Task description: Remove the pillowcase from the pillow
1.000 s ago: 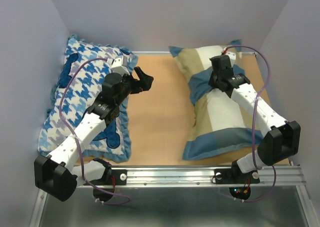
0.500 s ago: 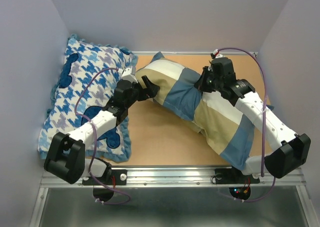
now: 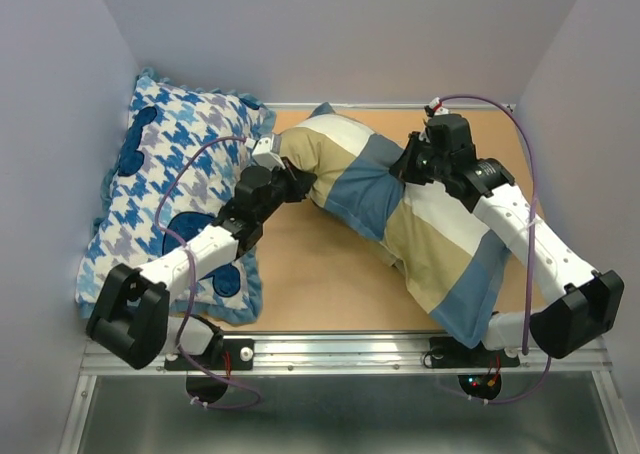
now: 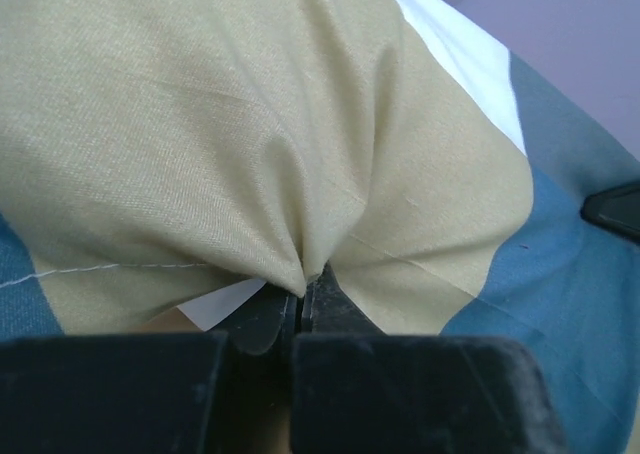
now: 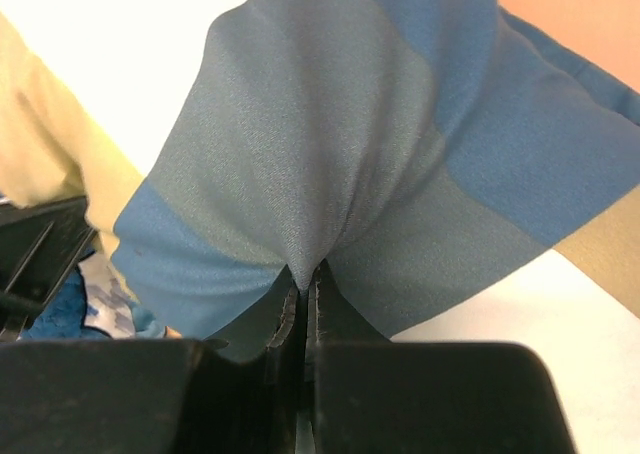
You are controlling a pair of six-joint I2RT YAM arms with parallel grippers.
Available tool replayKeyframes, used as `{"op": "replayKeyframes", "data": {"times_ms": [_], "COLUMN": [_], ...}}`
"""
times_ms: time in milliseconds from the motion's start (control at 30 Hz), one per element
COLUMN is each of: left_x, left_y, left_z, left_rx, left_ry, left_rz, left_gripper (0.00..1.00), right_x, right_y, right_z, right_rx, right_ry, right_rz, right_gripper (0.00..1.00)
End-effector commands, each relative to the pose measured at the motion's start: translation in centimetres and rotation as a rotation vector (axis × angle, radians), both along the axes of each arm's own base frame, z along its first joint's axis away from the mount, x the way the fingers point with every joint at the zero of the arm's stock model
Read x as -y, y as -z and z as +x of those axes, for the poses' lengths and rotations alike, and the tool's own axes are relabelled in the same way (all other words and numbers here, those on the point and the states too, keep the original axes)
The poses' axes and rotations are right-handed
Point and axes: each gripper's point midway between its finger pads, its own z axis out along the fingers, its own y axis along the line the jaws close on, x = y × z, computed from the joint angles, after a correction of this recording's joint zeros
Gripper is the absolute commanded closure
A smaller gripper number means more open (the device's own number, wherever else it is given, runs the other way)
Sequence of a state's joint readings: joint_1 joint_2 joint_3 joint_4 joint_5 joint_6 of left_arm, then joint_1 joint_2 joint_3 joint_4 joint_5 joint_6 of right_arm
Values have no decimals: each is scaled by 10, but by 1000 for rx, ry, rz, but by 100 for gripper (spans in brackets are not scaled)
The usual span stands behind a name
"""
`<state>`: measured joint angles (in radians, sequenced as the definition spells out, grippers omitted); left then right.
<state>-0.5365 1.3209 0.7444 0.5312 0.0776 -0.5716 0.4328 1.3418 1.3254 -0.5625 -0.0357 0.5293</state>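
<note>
The left gripper [image 3: 297, 182], gaping beside the pillowcase [image 3: 430, 234] half a second earlier, had pressed in and pinched its jaws together on the tan fabric at the cover's upper-left end. The right gripper [image 3: 408, 167] was clamped on a fold of slate-blue fabric near the upper middle of the frame. The pillowcase lay diagonally across the orange table [image 3: 310, 274], from upper centre down to the lower right, plump, with the pillow hidden inside it. The houndstooth cushion [image 3: 170, 174] lay at the left of the frame, partly under the left arm
</note>
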Motion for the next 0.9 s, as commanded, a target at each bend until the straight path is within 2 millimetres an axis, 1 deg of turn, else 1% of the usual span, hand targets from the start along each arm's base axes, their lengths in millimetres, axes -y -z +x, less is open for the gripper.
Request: {"op": "replayKeyframes", "data": {"times_ms": [0, 33, 67, 100, 133, 167, 200, 233, 267, 300, 333, 367, 400, 433, 467, 500, 533, 567, 600, 633, 667, 700, 733, 767, 800, 833, 867], "left_x": [7, 6, 6, 0, 0, 1, -1, 4, 4, 7, 9, 22, 23, 32, 32, 31, 43, 42, 44, 50, 51, 51, 50, 49, 45, 38, 35], "left_y": [-67, -89, -100, -119, -136, -155, -189, -198, -245, -247, -255, -245, -267, -252, -266, -266, -246, -258, -254, -241, -239, -245, -241, -229, -229, -214, -206], "left_z": [-31, -44, -50, -54, -61, -68, -74, -70, -74, -71, -67, -52, -51, -31, -25, -13, 6, 11, 19, 34, 41, 46, 53, 67, 71, 83, 88], "left_rx": [158, 195, 208, 216, 230, 251, 274, 276, 334, 316, 320, 290, 307, 275, 282, 274, 228, 227, 212, 185, 177, 179, 166, 137, 127, 96, 79], "left_ry": [39, 23, 23, -6, -2, 9, 13, 24, 26, 33, 28, 31, 26, 6, -17, -38, -37, -44, -54, -57, -64, -74, -80, -97, -110, -131, -134], "left_rz": [-14, -22, -11, 19, 20, 14, -1, 19, -24, 7, 20, 56, 51, 105, 104, 118, 151, 146, 160, 182, 189, 184, 191, 209, 213, 230, 231], "left_gripper": [100, 100, 100, 100, 100, 100, 100, 100, 100, 100, 100, 100, 100, 100, 100, 100, 100, 100, 100, 100, 100, 100, 100, 100, 100, 100, 100], "right_x": [-18, -16, -11, -4, -3, 3, 3, 9, 8, 6, 2, -2, -5, -20, -20, -29, -36, -39, -46, -51, -55, -59, -63, -63, -61, -54, -49], "right_y": [-104, -105, -107, -109, -109, -109, -100, -93, -82, -61, -45, -32, -21, 13, 26, 44, 65, 79, 89, 112, 112, 116, 119, 118, 103, 93, 64], "right_z": [2, 5, 6, 12, 14, 21, 33, 44, 55, 74, 86, 96, 107, 126, 136, 142, 154, 160, 161, 165, 170, 170, 170, 171, 173, 177, 178], "right_rx": [286, 290, 295, 298, 297, 299, 274, 269, 250, 213, 181, 160, 136, 65, 33, -6, -42, -65, -91, -132, -130, -141, -149, -148, -120, -87, -29], "right_ry": [-64, -50, -31, 1, 9, 44, 64, 105, 121, 139, 137, 132, 125, 83, 81, 47, 34, 27, -1, -17, -30, -46, -66, -64, -56, -20, 5], "right_rz": [187, 172, 153, 111, 95, 65, 30, -9, -39, -87, -112, -128, -137, -140, -138, -125, -126, -127, -110, -113, -101, -93, -83, -82, -81, -105, -104], "right_gripper": [99, 100, 99, 99, 99, 100, 99, 99, 99, 99, 99, 99, 97, 93, 92, 86, 84, 80, 77, 76, 75, 73, 69, 65, 60, 45, 37]}}
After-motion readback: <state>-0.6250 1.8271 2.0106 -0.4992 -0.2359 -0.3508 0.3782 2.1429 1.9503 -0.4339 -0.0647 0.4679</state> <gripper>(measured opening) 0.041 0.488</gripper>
